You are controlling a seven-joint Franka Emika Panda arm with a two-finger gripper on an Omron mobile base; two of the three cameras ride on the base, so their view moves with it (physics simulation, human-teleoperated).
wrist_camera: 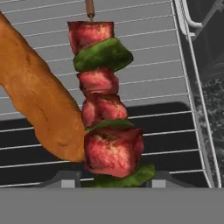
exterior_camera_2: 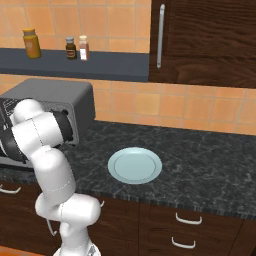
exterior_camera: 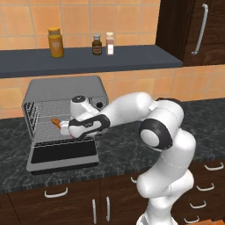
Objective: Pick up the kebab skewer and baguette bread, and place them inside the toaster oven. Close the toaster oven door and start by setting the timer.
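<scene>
The toaster oven (exterior_camera: 66,88) stands on the counter with its door (exterior_camera: 63,154) folded down flat. My gripper (exterior_camera: 66,127) reaches into the oven cavity. Seen from the hand, the kebab skewer (wrist_camera: 98,109), red meat chunks and green pepper pieces on a stick, lies on the wire rack (wrist_camera: 153,65). Its near end sits between my gripper's (wrist_camera: 112,181) fingertips (wrist_camera: 65,180), which stand slightly wider than the chunk. The orange-brown baguette bread (wrist_camera: 39,105) lies on the rack right beside the skewer, touching it near the bottom. An end of the baguette (exterior_camera: 56,121) shows beside the hand.
A pale round plate (exterior_camera_2: 135,165) sits bare on the dark counter right of the oven (exterior_camera_2: 55,97). A shelf above holds a yellow jar (exterior_camera: 55,42) and two small bottles (exterior_camera: 97,44). Dark cabinets stand at the upper right; drawers run below the counter.
</scene>
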